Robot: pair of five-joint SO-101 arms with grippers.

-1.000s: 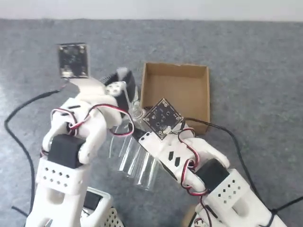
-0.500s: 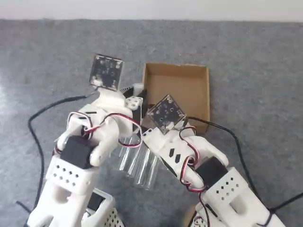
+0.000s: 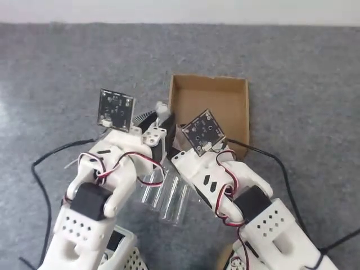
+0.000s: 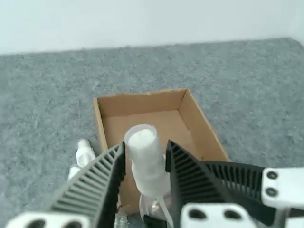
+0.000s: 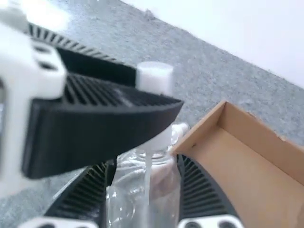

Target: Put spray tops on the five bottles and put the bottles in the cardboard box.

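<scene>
Bottle [image 5: 142, 199]: clear thin plastic, judged light, slippery, crushable; best gripped mid-body | stood upright just beside cardboard box [image 3: 239, 90], right gripper [image 5: 145, 166] fingers [image 5: 199, 190] clamped on it | left gripper [image 4: 145, 148] opening around spray top [image 4: 142, 142] over its neck | box: nothing seen inside | spare bottles [image 3: 169, 197] lay on desk [image 3: 304, 67]

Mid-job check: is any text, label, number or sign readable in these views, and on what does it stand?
No readable text anywhere.
Cardboard box: plain walls and floor, no print.
Spray top in the left claw: plain white, no label.
Bottle in the right claw: clear, no label.
Wrist camera boards: any markings are too small to read.
</scene>
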